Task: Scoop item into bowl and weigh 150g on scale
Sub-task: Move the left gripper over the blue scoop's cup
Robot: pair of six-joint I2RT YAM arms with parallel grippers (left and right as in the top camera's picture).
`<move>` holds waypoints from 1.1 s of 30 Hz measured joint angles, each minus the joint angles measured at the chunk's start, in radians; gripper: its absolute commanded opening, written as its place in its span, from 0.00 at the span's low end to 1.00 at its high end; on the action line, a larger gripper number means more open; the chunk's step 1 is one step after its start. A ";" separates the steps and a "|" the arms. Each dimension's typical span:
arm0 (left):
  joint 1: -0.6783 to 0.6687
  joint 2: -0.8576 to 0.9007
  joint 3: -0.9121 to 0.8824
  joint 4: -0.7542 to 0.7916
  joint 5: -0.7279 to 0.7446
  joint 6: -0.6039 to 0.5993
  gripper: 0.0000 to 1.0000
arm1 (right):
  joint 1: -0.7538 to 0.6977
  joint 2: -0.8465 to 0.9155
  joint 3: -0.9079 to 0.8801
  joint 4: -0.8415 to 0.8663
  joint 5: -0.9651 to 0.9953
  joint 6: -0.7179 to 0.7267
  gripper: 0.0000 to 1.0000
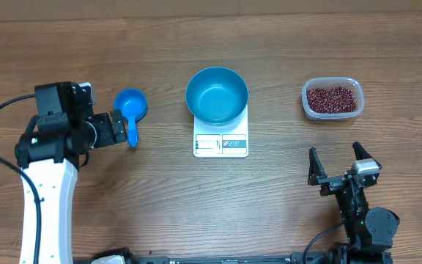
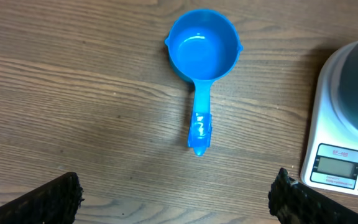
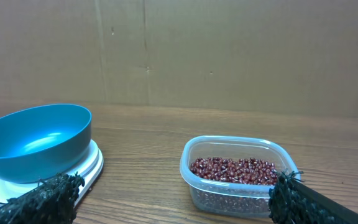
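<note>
**Fingers (image 2: 48, 200) spread wide, scoop (image 2: 202, 53) handle just ahead**

On my left gripper (image 2: 176, 186) both pads stand fully apart with only bare table (image 2: 73, 93) between them; nothing is held. The blue scoop lies empty, cup away from me. Its handle points back toward roughly the middle of my gap but ends short of it.

I judge the step in hand to be taking that handle. To do it well I should ease forward until the pads flank the handle's middle, not its tip. Then I should sink low and close across its narrow width, keeping the cup level. The scale (image 2: 337, 155) sits near on one side, so I want no sideways swing.

My right gripper (image 3: 176, 199) is also open and empty, well above the table, facing the clear tub (image 3: 229, 196) of beans (image 3: 235, 169). The teal bowl (image 1: 217, 95) rests on the scale, empty. The beans are well apart from my scoop, beyond the bowl, so the carry across looks long.
</note>
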 measured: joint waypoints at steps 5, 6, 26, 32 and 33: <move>0.000 0.091 0.034 -0.010 -0.001 -0.005 1.00 | 0.000 0.000 0.000 0.000 0.000 0.001 1.00; 0.000 0.111 0.043 -0.015 -0.002 -0.008 1.00 | 0.000 0.000 0.000 0.000 0.000 0.001 1.00; -0.070 0.314 0.087 0.106 -0.162 -0.170 1.00 | 0.000 0.000 0.000 0.000 0.000 0.000 1.00; -0.070 0.375 0.087 0.154 -0.174 -0.185 1.00 | 0.000 0.000 0.000 0.000 0.000 0.001 1.00; -0.070 0.388 0.087 0.163 -0.174 -0.185 0.99 | 0.000 0.000 0.000 0.000 0.000 0.001 1.00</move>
